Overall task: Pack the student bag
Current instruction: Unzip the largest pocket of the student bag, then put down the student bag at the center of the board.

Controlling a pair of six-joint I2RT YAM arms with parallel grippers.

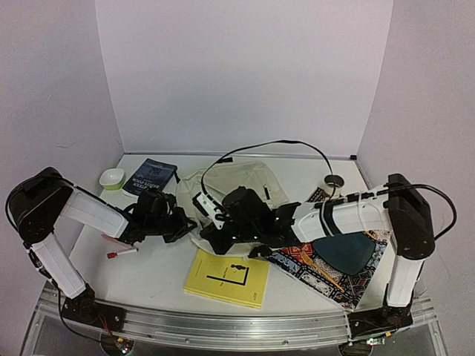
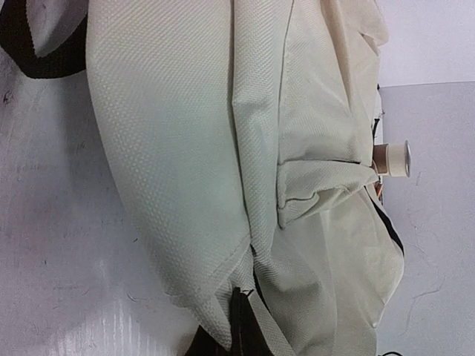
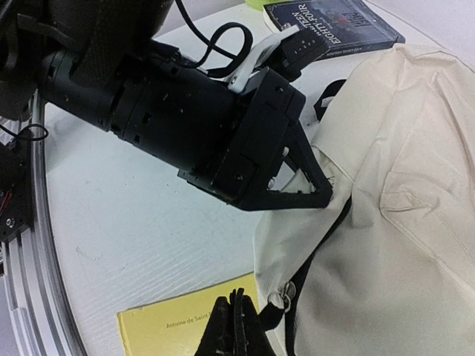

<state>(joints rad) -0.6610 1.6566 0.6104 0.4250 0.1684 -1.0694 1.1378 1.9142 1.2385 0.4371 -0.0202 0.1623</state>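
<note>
At the middle of the desk (image 1: 148,271), the bag (image 1: 249,182) lies with my left gripper (image 3: 324,194) pinching its near edge and my right gripper (image 3: 236,320) closed beside the zipper pull (image 3: 282,298); I judge opening is in hand, next requiring a steady zipper draw.

The left arm (image 1: 89,211) starts at the lower left, bends up, then reaches toward the middle. The right arm (image 1: 349,219) starts at the lower right, bends up high, then reaches left to the middle. The left gripper (image 3: 323,194) and the right gripper (image 3: 237,315) sit close together. Both are pinched tight on the student bag (image 3: 401,222).
</note>
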